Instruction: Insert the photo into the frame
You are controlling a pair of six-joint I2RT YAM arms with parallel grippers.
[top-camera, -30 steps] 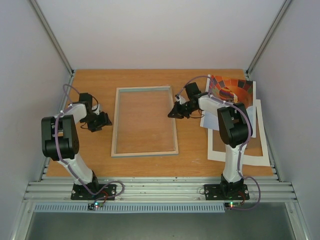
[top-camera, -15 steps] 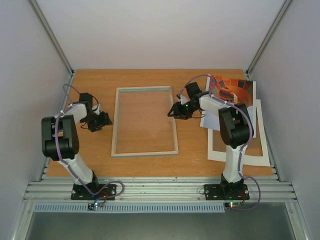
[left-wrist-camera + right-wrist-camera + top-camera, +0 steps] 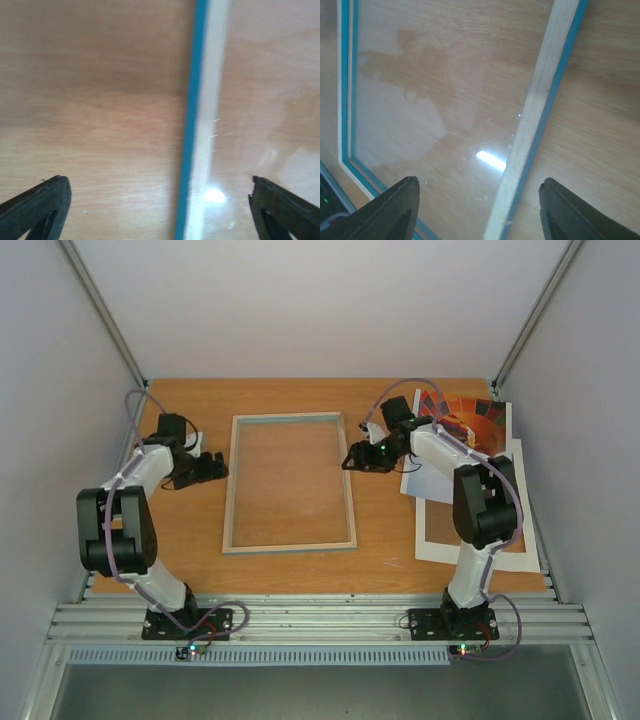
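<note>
Photo (image 3: 480, 412): lying flat at the far right of the table (image 3: 300, 395), resting partly on the white mat (image 3: 430, 552), the right arm crossing over it.
Frame (image 3: 290, 545): lying flat mid-table, pale side facing up, sitting apart from the photo.
Left gripper (image 3: 160, 205): hovering over the frame's left rail, fingers standing wide, holding nothing.
Right gripper (image 3: 480, 210): hovering over the right rail, fingers parting on either side, gripping nothing.

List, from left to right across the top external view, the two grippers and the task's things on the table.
left gripper → frame → right gripper → photo. The white mat overlaps the photo's span, so it is left out.
</note>
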